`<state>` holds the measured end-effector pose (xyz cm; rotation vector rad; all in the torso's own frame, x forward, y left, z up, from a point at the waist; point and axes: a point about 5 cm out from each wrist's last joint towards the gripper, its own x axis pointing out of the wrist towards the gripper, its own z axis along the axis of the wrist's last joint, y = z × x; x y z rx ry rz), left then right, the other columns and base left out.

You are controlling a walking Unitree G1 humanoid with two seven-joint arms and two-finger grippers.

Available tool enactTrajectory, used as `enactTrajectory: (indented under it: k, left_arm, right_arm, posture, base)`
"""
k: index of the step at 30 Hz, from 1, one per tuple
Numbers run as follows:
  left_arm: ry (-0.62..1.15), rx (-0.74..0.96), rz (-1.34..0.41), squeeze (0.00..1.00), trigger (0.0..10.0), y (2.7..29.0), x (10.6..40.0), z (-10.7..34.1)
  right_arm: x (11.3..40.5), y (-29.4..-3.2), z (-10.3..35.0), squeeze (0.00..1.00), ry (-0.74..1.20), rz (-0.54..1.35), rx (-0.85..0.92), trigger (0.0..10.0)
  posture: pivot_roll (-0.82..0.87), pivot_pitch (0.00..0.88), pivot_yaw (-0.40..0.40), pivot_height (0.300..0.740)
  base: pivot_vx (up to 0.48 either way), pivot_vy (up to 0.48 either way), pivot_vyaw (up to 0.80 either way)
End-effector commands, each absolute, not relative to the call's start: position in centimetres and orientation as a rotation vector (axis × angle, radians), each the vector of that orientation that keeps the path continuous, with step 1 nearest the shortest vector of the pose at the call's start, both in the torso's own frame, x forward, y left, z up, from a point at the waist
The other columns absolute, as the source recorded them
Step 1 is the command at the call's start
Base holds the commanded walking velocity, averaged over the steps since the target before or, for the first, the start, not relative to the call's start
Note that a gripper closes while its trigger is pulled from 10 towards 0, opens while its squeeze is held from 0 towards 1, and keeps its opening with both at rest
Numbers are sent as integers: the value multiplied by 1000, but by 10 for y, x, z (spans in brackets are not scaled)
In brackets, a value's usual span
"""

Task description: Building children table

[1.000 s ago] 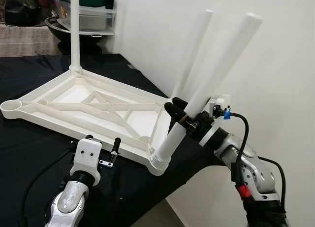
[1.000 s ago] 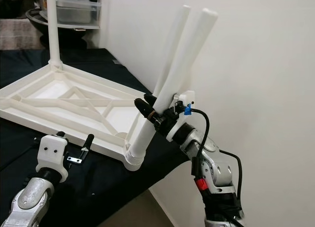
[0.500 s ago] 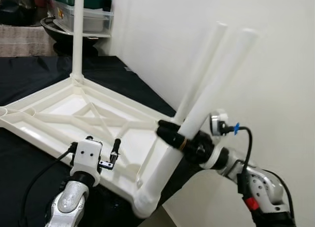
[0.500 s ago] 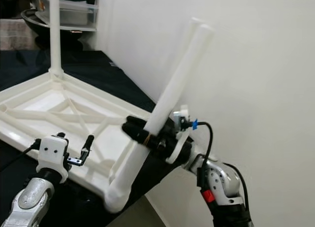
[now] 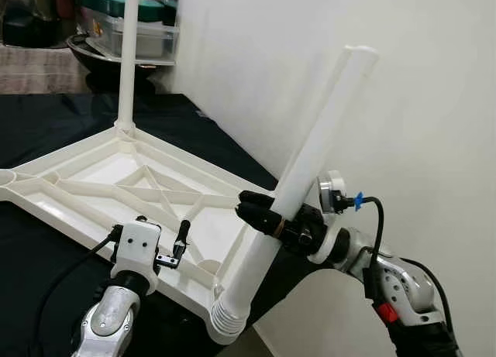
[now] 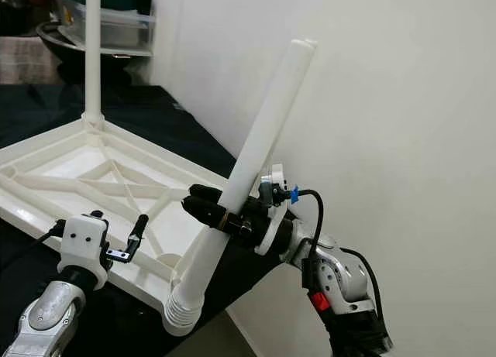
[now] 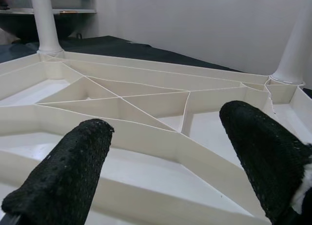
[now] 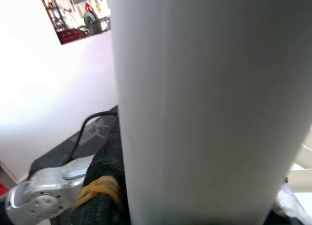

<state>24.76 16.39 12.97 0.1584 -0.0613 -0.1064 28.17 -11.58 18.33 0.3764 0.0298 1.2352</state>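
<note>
My right claw [image 5: 267, 217] is clamped tight round the white table leg [image 5: 310, 152] about halfway up, gripping it there so I've got leverage to keep its ribbed bottom end lined up with the near corner socket of the upside-down tabletop [image 5: 101, 167], which sits flipped on the black cloth [image 5: 46, 117] so the sockets face up. The leg leans out toward the wall, so I reckon it isn't seated straight yet, unlike the far leg [image 5: 128, 55] standing upright in its corner. My left claw [image 5: 167, 245] hangs wide open with nothing in it, just beside the tabletop's near edge, probably ready to brace it.
</note>
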Motion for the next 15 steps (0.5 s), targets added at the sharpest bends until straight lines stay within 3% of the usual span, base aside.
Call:
enactTrajectory:
  k: [1, 4, 6, 7, 8, 9, 11, 15]
  left_arm:
    - [-47, 135, -133, 0, 10000, 157, 247, 127]
    - [-45, 134, -135, 0, 10000, 156, 247, 127]
    - [-45, 134, -135, 0, 10000, 156, 247, 127]
    - [-45, 134, -135, 0, 10000, 156, 247, 127]
    - [-45, 133, -133, 0, 10000, 156, 247, 128]
    - [-45, 133, -133, 0, 10000, 156, 247, 128]
    - [-45, 133, -132, 0, 10000, 156, 247, 128]
    - [-45, 133, -132, 0, 10000, 156, 247, 128]
  right_arm:
    - [286, -132, 128, 0, 335, 994, 199, 10000]
    - [292, -138, 119, 0, 385, 888, 169, 10000]
    - [308, -152, 107, 0, 440, 630, 130, 10000]
    - [308, -152, 107, 0, 440, 630, 130, 10000]
    - [323, -178, 99, 0, 453, 279, 127, 10000]
    - [323, -178, 99, 0, 453, 279, 127, 10000]
    - [326, -201, 93, 0, 461, -7, 180, 10000]
    - [324, -209, 89, 0, 471, -99, 202, 10000]
  posture:
    - [145, 0, -235, 740]
    - [145, 0, -235, 740]
    - [139, 0, -232, 740]
    - [139, 0, -232, 740]
    - [140, 0, -234, 740]
    - [140, 0, -234, 740]
    - [138, 0, -232, 740]
    - [137, 0, -232, 740]
  base:
    - [0, 0, 0]
    - [0, 0, 0]
    - [0, 0, 0]
    - [0, 0, 0]
    - [0, 0, 0]
    - [0, 0, 0]
    - [0, 0, 0]
    - [0, 0, 0]
